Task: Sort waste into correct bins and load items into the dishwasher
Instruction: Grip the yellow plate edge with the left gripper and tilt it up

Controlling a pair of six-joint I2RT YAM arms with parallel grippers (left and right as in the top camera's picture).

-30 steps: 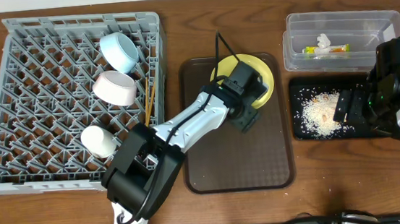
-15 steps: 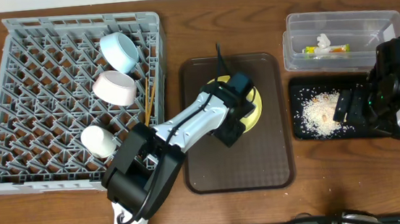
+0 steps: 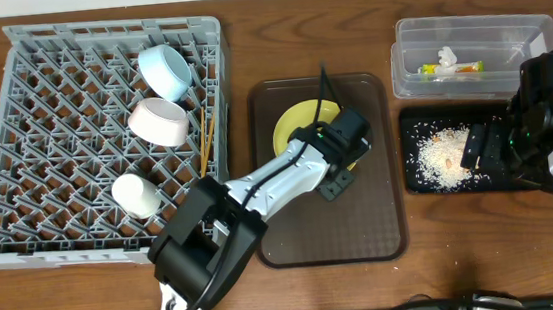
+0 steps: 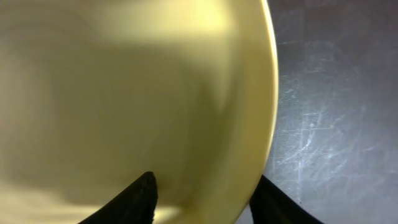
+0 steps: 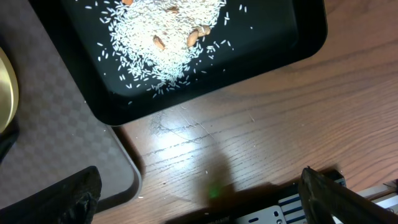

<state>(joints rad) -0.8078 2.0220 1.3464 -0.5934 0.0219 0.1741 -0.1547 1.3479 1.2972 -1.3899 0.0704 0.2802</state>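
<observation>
The yellow plate [image 3: 300, 133] is on the brown tray [image 3: 362, 218] in the middle of the counter [image 3: 446, 261]. The left gripper [image 4: 205, 186] is at the plate's right edge. Its two fingers [image 4: 140, 199] sit one on each side of the rim. I cannot tell if they are pinching it tight yet.

The rack [image 3: 57, 164] is to the left of the plate. The left arm is the near one for this job. The right gripper [image 5: 200, 180] is spread wide and holds nothing. It hangs far off by the black tray [image 5: 273, 37].

The plate is round and flat, so I think it has to be tipped up on its edge to stand between the pegs. The blue bowl [image 3: 166, 70], pink bowl [image 3: 159, 121], cup [image 3: 137, 195] and chopsticks [image 3: 205, 146] fill the right side of the rack. The left side and the near rows have free room. The plate looks smooth, so it could slip.
</observation>
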